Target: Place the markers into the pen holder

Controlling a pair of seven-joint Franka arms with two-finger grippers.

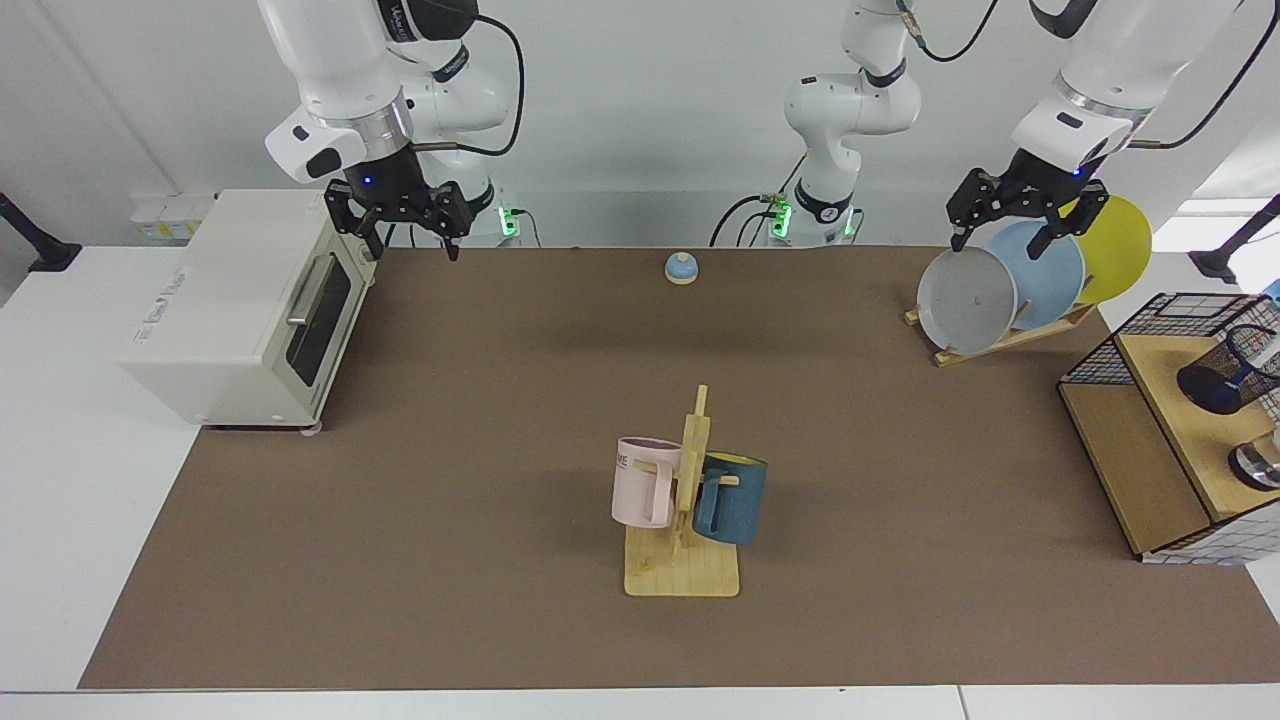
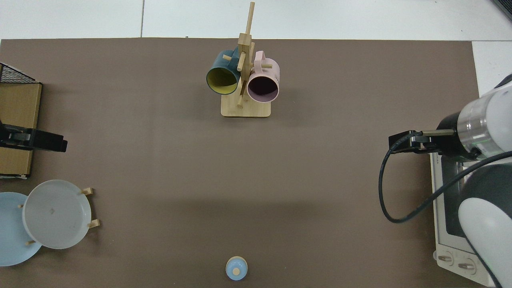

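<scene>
Clearly, the holder (image 1: pixel 1222 373), with a marker (image 1: pixel 1247 367) seemingly already inside, is seen on the wooden shelf nearer the left end effector (image 1: pixel 1020 212), spread wide and empty above the plates, than the waiting, likewise open right end effector (image 1: pixel 400 222).

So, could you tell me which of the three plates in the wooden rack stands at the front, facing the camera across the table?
The grey plate: its whole face shows, overlapping the light blue plate, with the yellow plate rearmost.
</scene>
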